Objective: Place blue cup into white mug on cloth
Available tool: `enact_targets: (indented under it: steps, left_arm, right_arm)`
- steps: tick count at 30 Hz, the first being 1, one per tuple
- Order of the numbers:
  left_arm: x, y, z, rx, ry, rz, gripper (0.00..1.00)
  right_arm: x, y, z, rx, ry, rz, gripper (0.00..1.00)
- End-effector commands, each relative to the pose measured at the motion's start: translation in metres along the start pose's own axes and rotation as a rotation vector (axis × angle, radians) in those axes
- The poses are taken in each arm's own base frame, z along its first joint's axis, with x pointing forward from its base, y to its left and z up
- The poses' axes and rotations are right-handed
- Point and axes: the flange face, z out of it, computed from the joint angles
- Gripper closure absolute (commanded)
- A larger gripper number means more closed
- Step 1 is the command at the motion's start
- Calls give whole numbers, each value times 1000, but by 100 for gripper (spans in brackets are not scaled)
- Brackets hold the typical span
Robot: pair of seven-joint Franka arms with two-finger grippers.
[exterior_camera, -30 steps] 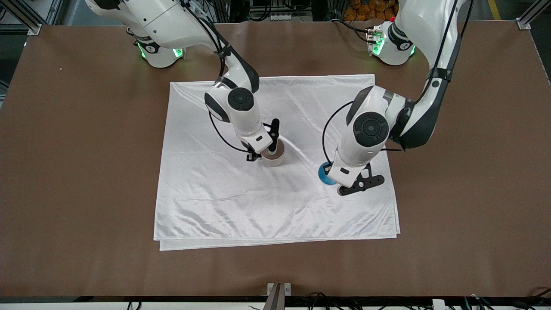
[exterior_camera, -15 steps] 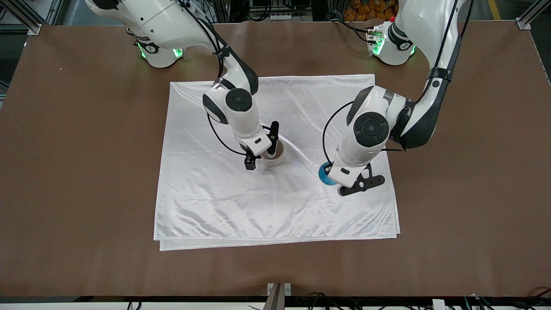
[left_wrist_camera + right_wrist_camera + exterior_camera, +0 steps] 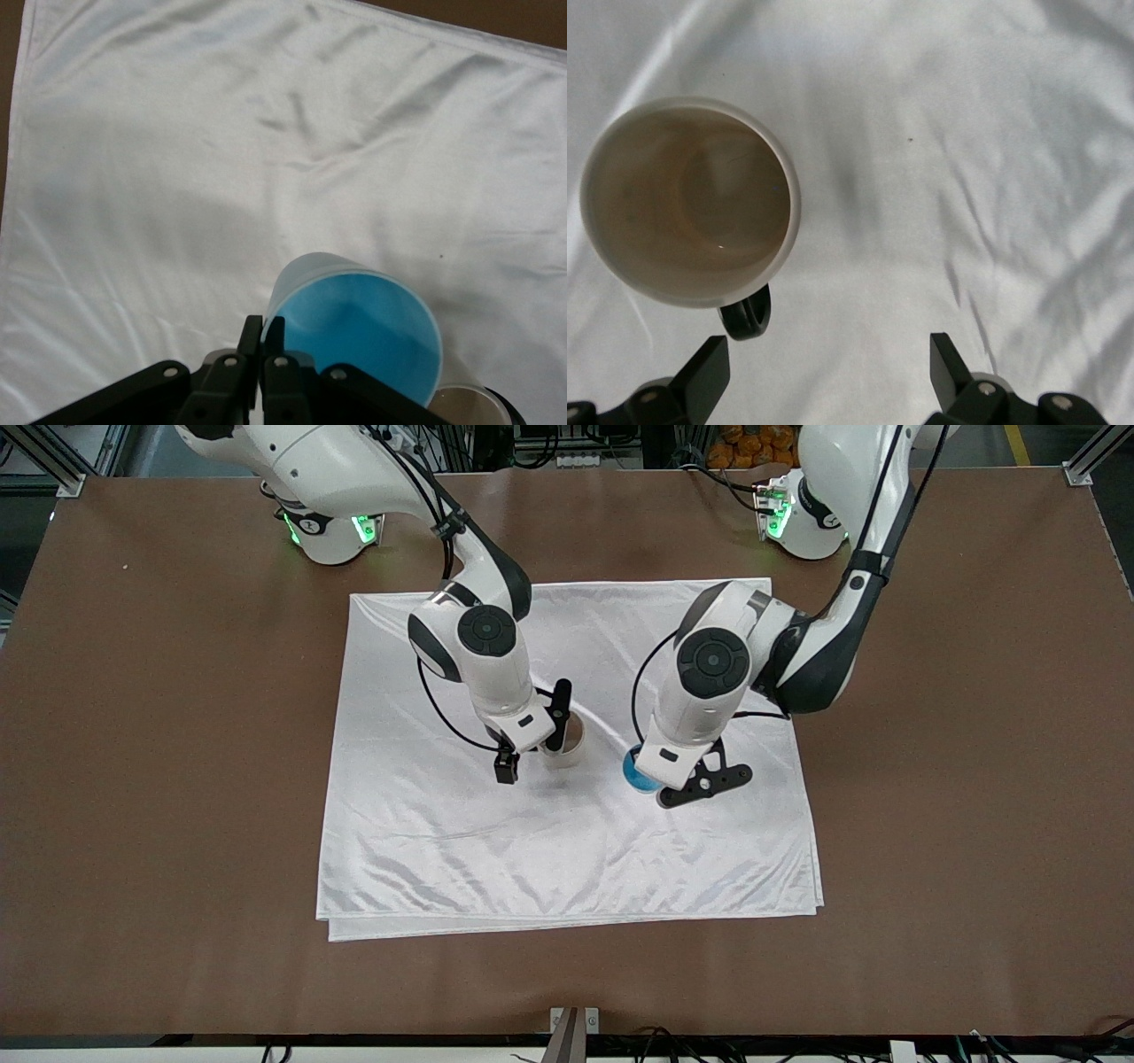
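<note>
The blue cup (image 3: 638, 771) hangs tilted over the cloth (image 3: 425, 841), beside the white mug (image 3: 563, 746) on the side toward the left arm's end. My left gripper (image 3: 657, 778) is shut on the cup's rim. In the left wrist view the left gripper (image 3: 263, 324) pinches the blue cup (image 3: 354, 329), and the mug's rim (image 3: 465, 405) shows at the frame's edge. My right gripper (image 3: 534, 733) is open over the cloth, right beside the mug. In the right wrist view the right gripper (image 3: 828, 354) is empty, with the mug (image 3: 687, 199) and its dark handle (image 3: 747, 317) close by.
The cloth covers the middle of the brown table (image 3: 957, 779), with wrinkles around the mug. It fills the left wrist view (image 3: 177, 133) and the right wrist view (image 3: 966, 133). Both arm bases stand at the table's edge farthest from the front camera.
My left gripper has carried the blue cup over the cloth toward the white mug. My right gripper has shifted slightly off the mug, toward the right arm's end.
</note>
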Motion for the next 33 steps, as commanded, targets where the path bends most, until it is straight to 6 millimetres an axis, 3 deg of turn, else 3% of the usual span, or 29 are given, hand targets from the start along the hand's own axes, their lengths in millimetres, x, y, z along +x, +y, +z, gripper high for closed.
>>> enact_targets:
  steps: [1, 9, 15, 21, 29, 33]
  left_arm:
    - [-15, 13, 2, 17, 6, -13, 100]
    - [-38, 32, 2, 11, 10, -29, 100]
    - [-57, 49, 8, 3, 15, -34, 100]
    - [-74, 63, 7, -6, 21, -22, 100]
    - [-101, 85, 7, -40, 34, -9, 100]
    - [-109, 90, 20, -25, 22, -1, 100]
  right_arm:
    - [-28, 25, -38, -8, -21, -12, 0]
    - [-67, 46, -100, -1, -58, 59, 0]
    - [-110, 70, -146, -4, -60, 142, 0]
    - [-147, 80, -187, 10, -61, 224, 0]
    - [-224, 102, -232, 14, -81, 366, 0]
    - [-266, 115, -251, 18, -90, 440, 0]
